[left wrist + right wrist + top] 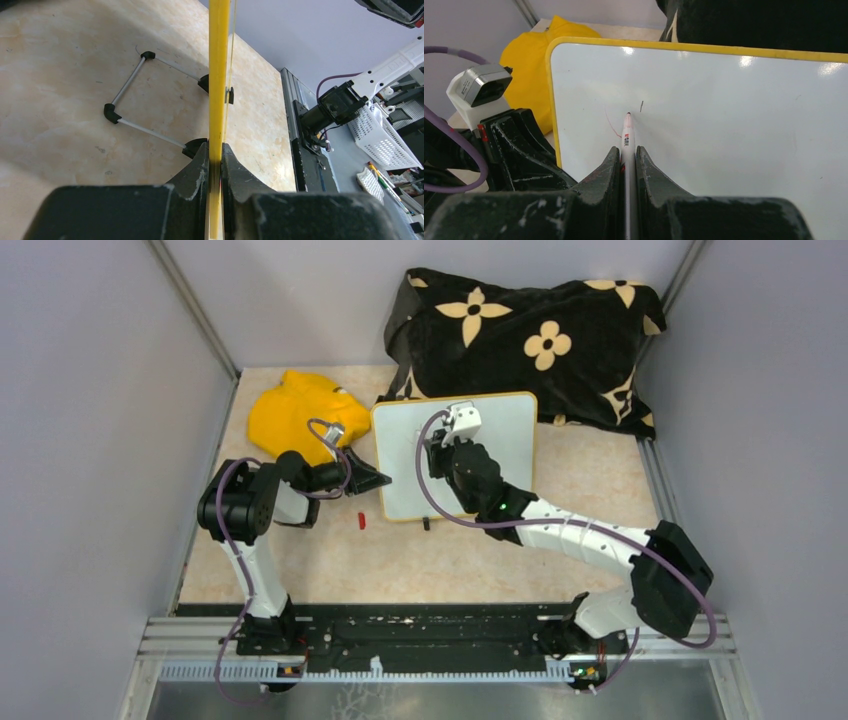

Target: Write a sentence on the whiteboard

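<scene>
A: What's around the table (pixel 420 560)?
B: Plain grey walls (pixel 90 390) on three sides. The top is beige, marbled, evenly lit.
A: Anything at the back?
B: A black blanket (pixel 530 330) with tan flowers. A white basket (pixel 382 135) stands beyond the table's edge.

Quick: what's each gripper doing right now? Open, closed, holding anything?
Left gripper: closed on the whiteboard rim.
Right gripper: closed on a marker, tip at the board.
</scene>
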